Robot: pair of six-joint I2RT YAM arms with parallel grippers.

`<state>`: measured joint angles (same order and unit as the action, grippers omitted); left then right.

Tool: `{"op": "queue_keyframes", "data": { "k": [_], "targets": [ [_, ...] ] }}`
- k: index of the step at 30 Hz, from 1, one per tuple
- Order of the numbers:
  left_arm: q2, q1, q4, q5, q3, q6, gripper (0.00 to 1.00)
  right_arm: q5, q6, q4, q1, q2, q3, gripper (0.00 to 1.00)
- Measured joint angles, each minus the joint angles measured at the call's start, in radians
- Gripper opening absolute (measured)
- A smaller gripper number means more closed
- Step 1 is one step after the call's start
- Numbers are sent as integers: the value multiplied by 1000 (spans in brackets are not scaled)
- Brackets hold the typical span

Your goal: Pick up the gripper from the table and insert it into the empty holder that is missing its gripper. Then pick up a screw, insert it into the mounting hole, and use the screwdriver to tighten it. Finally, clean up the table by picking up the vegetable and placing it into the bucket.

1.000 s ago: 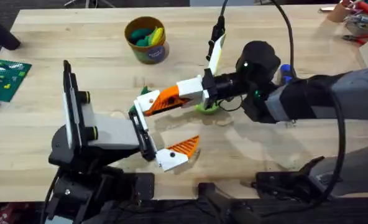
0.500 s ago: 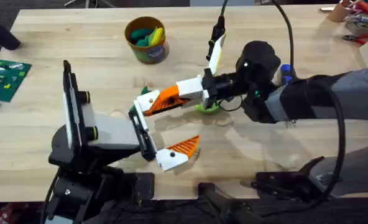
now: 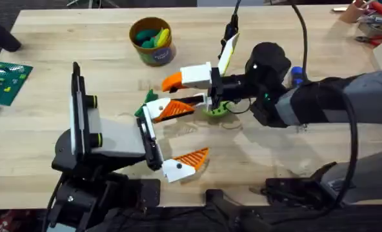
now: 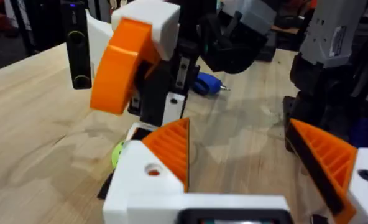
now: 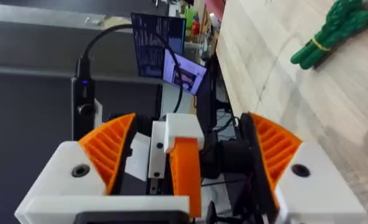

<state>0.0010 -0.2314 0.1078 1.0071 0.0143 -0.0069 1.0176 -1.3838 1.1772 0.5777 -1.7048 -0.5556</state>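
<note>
Orange ribbed pads stand wide apart on the right gripper (image 3: pixel 178 93), so it is released. It is turned on its side over the middle of the table (image 3: pixel 294 148), one white finger (image 3: pixel 194 74) above the other. In the right wrist view a white block with an orange strip (image 5: pixel 179 163) shows between its pads; I cannot tell what it is or whether it touches either. The left gripper (image 4: pixel 252 162) meets it from the near side and is spread open as well, gripping nothing. One of its pads is close under the right gripper and the other lies well apart toward the table's near edge. Just beside the two grippers, on their left, the vegetable (image 3: pixel 148 96) lies on the bare wood — a bundle of green leafy stalks. A lime-green ring (image 3: pixel 215 111) sits under the right arm's wrist. Farther out, the bucket (image 3: pixel 151 40) stands upright near the far edge, with green and yellow toys inside. The screwdriver (image 3: pixel 297 74) lies behind the right arm — its blue handle shows on the wood.
</note>
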Motion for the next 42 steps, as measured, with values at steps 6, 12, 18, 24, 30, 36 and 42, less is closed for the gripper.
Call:
{"op": "queue_keyframes", "data": {
  "k": [6, 12, 18, 24, 30, 36, 42],
  "targets": [
    [0, 0, 0, 3, 0, 0, 986, -8, 0, -1, 0, 0, 0, 992],
    [0, 0, 0, 3, 0, 0, 986, -8, 0, -6, -3, 0, 0, 992],
    [0, 0, 0, 3, 0, 0, 986, -6, 19, -60, -59, 72, 0, 993],
    [0, 0, 0, 3, 0, 0, 986, 80, 148, -340, -184, 193, -37, 993],
    [0, 0, 0, 4, 0, 0, 986, 180, 355, -680, -251, 231, -133, 992],
    [0, 0, 0, 4, 0, 0, 986, 213, 519, -890, -251, 277, -151, 993],
    [0, 0, 0, 4, 0, 0, 986, 219, 601, -917, -202, 279, -151, 992]
  ]
}}
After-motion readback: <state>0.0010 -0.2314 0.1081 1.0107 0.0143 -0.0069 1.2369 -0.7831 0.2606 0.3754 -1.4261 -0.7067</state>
